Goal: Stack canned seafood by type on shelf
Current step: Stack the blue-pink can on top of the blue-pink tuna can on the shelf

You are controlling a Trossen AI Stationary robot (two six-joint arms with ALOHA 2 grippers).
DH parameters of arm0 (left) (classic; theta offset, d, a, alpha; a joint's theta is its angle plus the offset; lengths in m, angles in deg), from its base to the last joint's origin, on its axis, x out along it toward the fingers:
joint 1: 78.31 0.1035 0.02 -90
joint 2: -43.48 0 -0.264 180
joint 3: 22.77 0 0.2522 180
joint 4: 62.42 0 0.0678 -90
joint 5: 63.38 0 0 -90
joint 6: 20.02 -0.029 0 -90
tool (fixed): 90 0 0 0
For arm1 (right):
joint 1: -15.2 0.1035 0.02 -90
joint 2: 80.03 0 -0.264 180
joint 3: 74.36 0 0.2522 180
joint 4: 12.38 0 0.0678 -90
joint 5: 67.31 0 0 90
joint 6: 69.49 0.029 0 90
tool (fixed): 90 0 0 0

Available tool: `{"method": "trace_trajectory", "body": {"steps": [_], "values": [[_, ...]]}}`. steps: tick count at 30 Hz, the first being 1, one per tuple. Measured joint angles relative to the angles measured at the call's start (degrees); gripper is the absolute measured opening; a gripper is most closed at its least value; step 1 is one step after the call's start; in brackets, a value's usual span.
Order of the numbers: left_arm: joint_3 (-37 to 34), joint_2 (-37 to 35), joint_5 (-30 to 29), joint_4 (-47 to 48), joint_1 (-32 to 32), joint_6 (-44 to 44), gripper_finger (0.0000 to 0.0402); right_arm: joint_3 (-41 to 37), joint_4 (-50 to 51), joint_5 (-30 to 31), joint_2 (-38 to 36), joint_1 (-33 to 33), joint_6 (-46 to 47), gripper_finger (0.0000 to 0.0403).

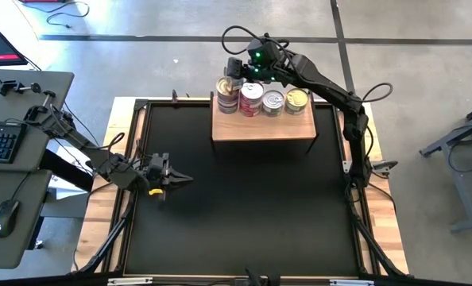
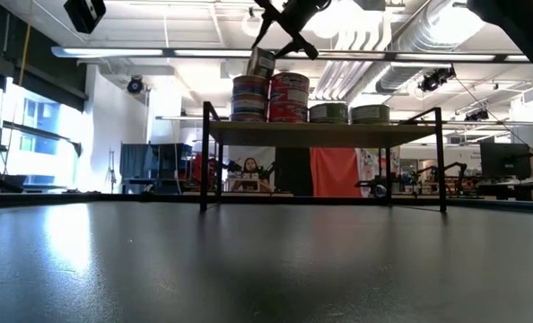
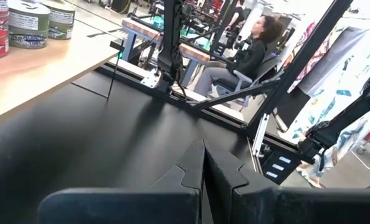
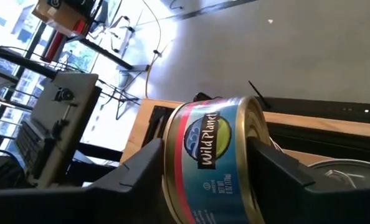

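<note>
Blue-and-red labelled tin (image 4: 213, 162) is sitting clamped between the right gripper's (image 1: 234, 70) jaws, carried on edge — its flat faces turned sideways, axis roughly level, so it needs rolling lid-up before it can seat. In the high view that gripper is hovering at approx. 12 o'clock of the surface (image 1: 244, 214), directly over the leftmost stack (image 2: 249, 98) on the shelf (image 1: 261, 127); the low view shows the tin just above that stack, not touching. Other tins are lining the shelf's back edge toward 3 o'clock. Left gripper (image 1: 172, 178) is waiting at 9 o'clock, jaws clenched on nothing, well apart from the shelf — the right arm is clearly nearer.
</note>
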Motion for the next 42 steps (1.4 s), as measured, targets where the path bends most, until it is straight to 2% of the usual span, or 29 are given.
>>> {"method": "trace_trajectory", "body": {"steps": [4, 22, 27, 32, 34, 37, 39, 42], "values": [[0.0, 0.0, -0.1, -0.1, 0.0, 0.0, 0.0000, 0.0, 0.0, -0.1, 0.0, 0.0, -0.7, 0.0167], [0.0, 0.0, -0.2, -0.2, 0.0, 0.1, 0.0000, 1.2, -1.4, -0.4, 0.3, 0.2, -2.1, 0.0098], [0.0, 0.0, -0.2, -4.0, 0.0, -1.0, 0.0000, 1.6, 0.5, -0.4, -0.1, 0.2, -2.8, 0.0070], [0.0, 0.0, -0.3, -11.3, 0.6, -6.5, 0.0000, 1.7, 2.6, -0.3, -0.4, 0.3, -3.4, 0.0050], [0.0, 0.0, -1.8, -15.1, 1.9, -7.9, 0.0000, 1.7, 2.3, -0.3, -0.4, 0.3, -3.9, 0.0047], [2.3, 0.1, -6.2, -15.2, 6.5, -9.0, 0.0000, 1.7, 2.1, -0.3, -0.5, 0.1, -4.5, 0.0046], [5.9, 0.1, -6.3, -12.2, 11.5, -10.3, 0.0000, 1.7, 2.1, -0.3, -0.5, 0.0, -4.6, 0.0046], [12.7, 1.3, -4.7, -1.3, 20.3, -10.0, 0.0000, 1.7, 2.1, -0.6, -0.5, 0.0, -4.8, 0.0046]]}}
